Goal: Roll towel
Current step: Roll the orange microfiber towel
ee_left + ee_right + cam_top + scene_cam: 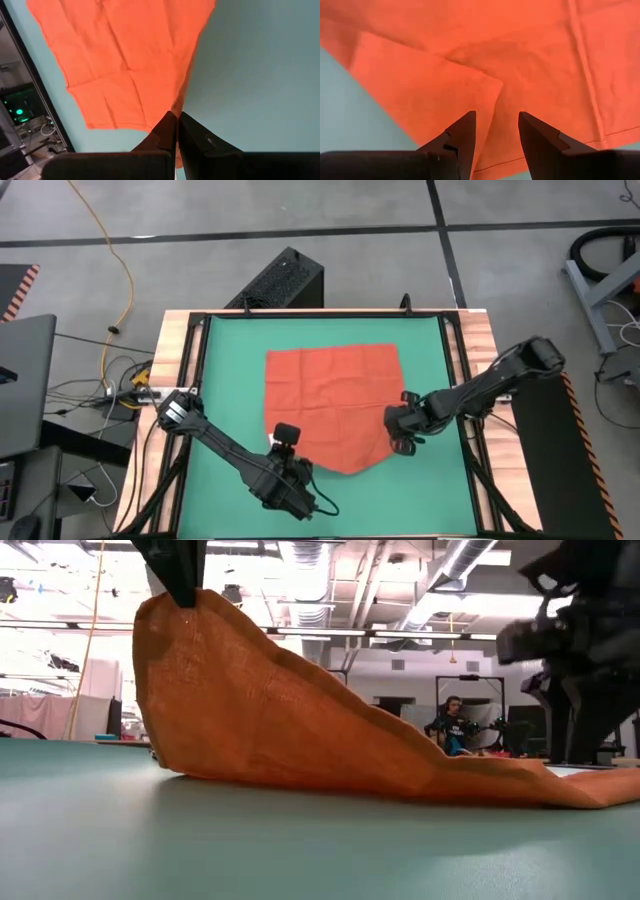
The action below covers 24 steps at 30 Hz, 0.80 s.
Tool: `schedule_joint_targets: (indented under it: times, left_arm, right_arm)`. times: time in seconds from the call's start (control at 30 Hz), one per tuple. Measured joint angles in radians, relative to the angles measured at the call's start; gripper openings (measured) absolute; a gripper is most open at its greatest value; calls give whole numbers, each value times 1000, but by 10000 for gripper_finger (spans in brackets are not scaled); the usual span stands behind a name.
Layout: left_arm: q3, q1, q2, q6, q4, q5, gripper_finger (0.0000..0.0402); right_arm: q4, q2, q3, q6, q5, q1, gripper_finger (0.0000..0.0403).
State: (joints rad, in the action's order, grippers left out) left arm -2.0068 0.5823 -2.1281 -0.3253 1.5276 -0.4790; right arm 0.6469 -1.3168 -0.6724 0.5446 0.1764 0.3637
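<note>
The towel (pixel 332 405) lies mostly spread on the green mat (pixel 225 360) that covers the worktop, its far edge flat and its near-left corner pulled up off the mat. The left gripper (pixel 177 131) has its jaws clenched on that corner: its wrist view shows the two fingers pressed together with a thin fold of cloth between them, and the low view shows the towel rising in a slope to a peak where dark fingers pinch it. The right gripper (pixel 496 131) is at the towel's near-right edge, jaws released and apart, held over a spot where the cloth already lies doubled, with nothing between them. I judge this to be the opening of the roll, where the near edge is lifted so it can be turned over onto the rest; only one corner is up, so little of the task is done. The next move seems to call for the right gripper to come down and close on its own corner, so both near corners are held level. Then the two arms would have to carry the edge away together, at the same height, or the roll will start skewed. A loose pinch on thin cloth could slip.
</note>
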Motion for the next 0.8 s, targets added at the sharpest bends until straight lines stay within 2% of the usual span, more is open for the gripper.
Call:
schedule_joint_targets:
  times: [0.17,0.4,0.53,0.7,0.8]
  left_arm:
    - [0,0,0,-3,0,-1,0]
    - [0,0,0,-11,0,-3,0]
    - [0,0,0,-18,0,-5,0]
    - [0,0,0,-19,-1,-5,0]
    - [0,0,0,-19,-1,-5,0]
  right_arm:
    - [-33,-60,0,-11,-57,0,172]
    - [-60,-65,0,-12,-151,-1,171]
    - [-68,-61,0,-12,-153,0,163]
    - [-90,-63,0,-15,-152,-1,134]
    - [-91,-63,0,-15,-152,-1,91]
